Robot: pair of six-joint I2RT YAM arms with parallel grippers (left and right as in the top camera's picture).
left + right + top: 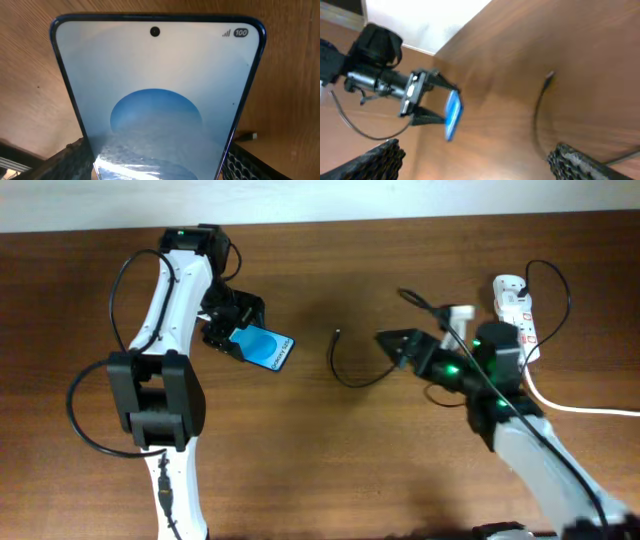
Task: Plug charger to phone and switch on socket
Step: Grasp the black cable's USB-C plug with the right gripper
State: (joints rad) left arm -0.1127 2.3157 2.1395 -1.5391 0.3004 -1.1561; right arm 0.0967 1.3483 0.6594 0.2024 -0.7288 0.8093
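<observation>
The phone (268,349) is gripped nearer its upper end by the left gripper (236,338), left of centre in the overhead view. Its long axis is pointed right, twd. the charger (337,336) tip. The right gripper (393,347) is held open near the cable, w/ nothing between its fingers.

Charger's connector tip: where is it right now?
In the overhead view, the charger tip lies on the table near centre, between the phone in the left claw and the right claw.
</observation>
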